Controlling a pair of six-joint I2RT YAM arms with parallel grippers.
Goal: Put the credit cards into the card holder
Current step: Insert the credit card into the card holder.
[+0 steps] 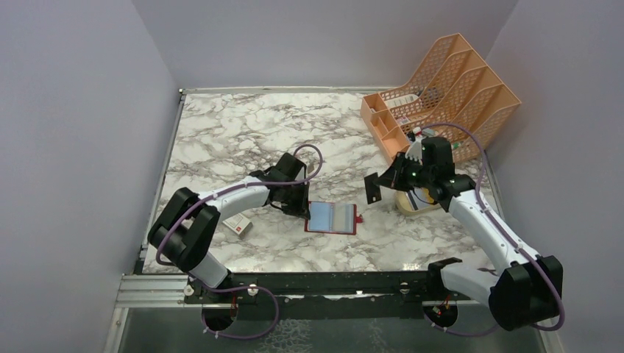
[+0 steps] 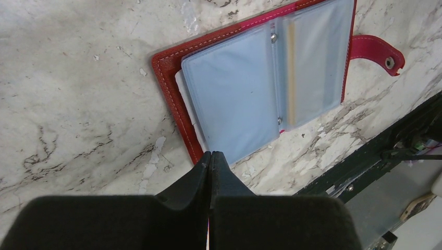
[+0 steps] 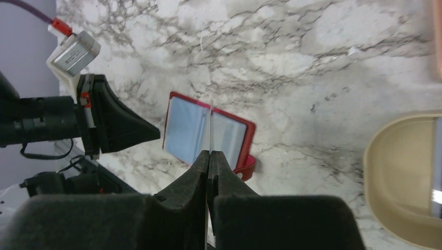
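Note:
The dark red card holder lies open on the marble table, clear sleeves facing up and snap tab out to one side. A gold-yellow strip shows inside one sleeve. My left gripper is shut, its tips at the holder's left edge. My right gripper is shut on a credit card held above the table to the right of the holder. The card looks dark from above. In the right wrist view it is a thin edge-on line over the holder.
A beige oval tray sits under the right wrist, with a grey-blue thing in it. An orange mesh file rack stands at the back right. A small white box with a red mark lies by the left arm.

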